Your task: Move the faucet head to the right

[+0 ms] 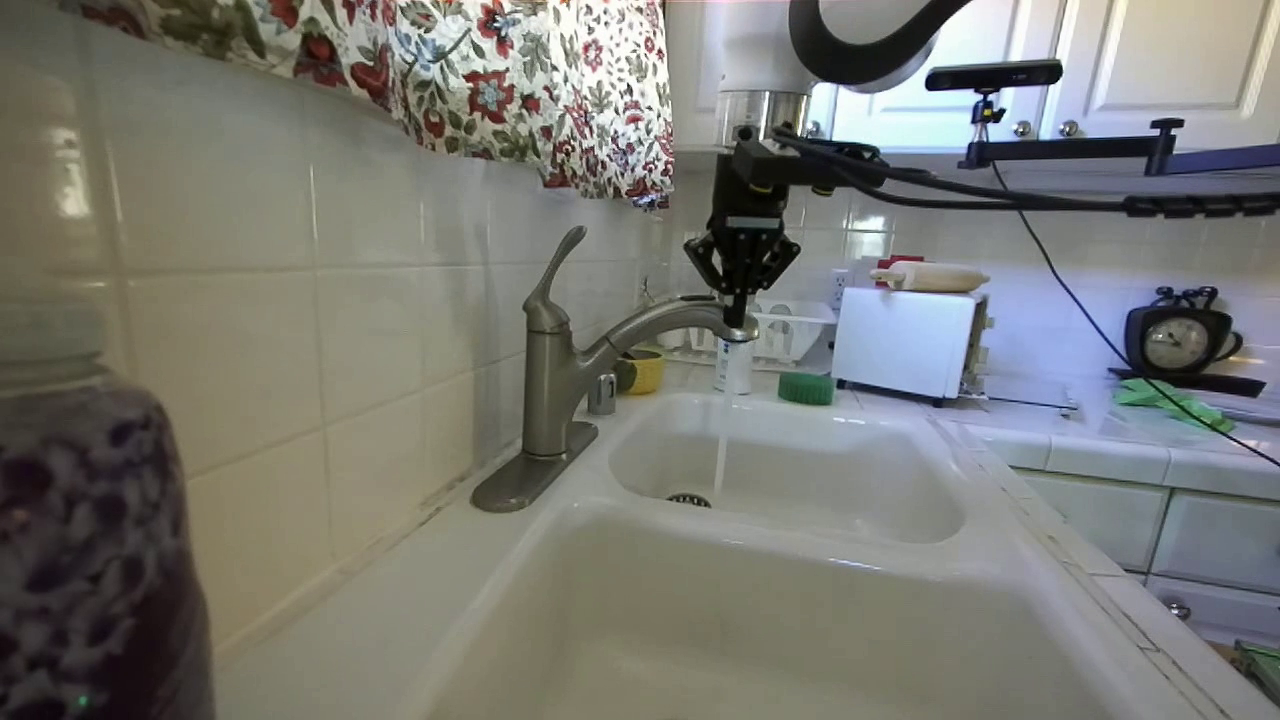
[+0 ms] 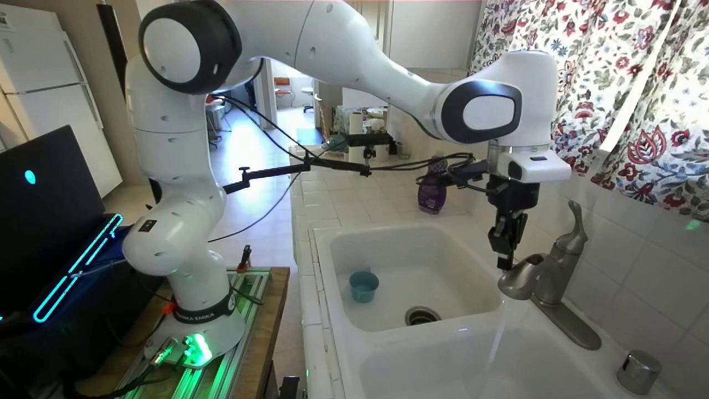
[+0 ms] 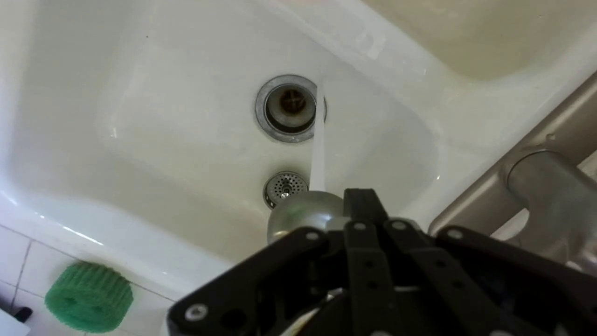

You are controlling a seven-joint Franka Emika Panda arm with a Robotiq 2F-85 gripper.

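The brushed grey faucet head [image 1: 670,315] curves out from its tall base, with the lever handle [image 1: 553,268] raised. Its end is over the sink basin with the drain strainer, and a stream of water [image 1: 721,450] falls from it. It also shows in an exterior view [image 2: 519,280] and in the wrist view [image 3: 298,211]. My gripper [image 1: 737,312] points down with its fingers together and nothing between them. In the wrist view the fingertips [image 3: 365,201] are right beside the spout's end. In an exterior view the fingertips [image 2: 504,261] are at its far edge; contact is not certain.
A divider separates two white basins; a blue cup [image 2: 364,286] sits in one. A green brush [image 1: 805,388], a can [image 1: 733,370] and a yellow cup [image 1: 645,372] stand behind the sink. A purple bottle [image 2: 432,194] stands on the counter. Tiled wall [image 1: 390,370] runs behind the faucet.
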